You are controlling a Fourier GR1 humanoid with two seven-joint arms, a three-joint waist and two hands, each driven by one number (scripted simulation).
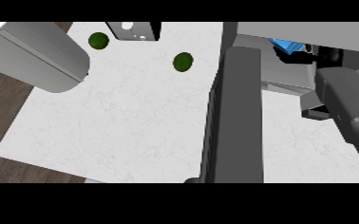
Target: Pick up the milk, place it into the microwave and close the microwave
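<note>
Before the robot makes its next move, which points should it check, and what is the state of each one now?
1. Milk inside the microwave: ok, a blue carton shows in the opening.
2. Right hand free of the milk: cannot tell, it touches or hides the carton.
3. Microwave door closed: not ok, it stands open.
4. Left hand in view: not ok, only the forearm shows.
5. Two green fruits away from the door: ok.

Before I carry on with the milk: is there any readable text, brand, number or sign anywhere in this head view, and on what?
None can be read.
Milk carton: blue and white patches only, mostly hidden inside the microwave behind the right hand; any print cannot be made out.
Microwave door: plain grey, no markings.
Grey block at the counter's far edge: white spots, no letters.
</note>
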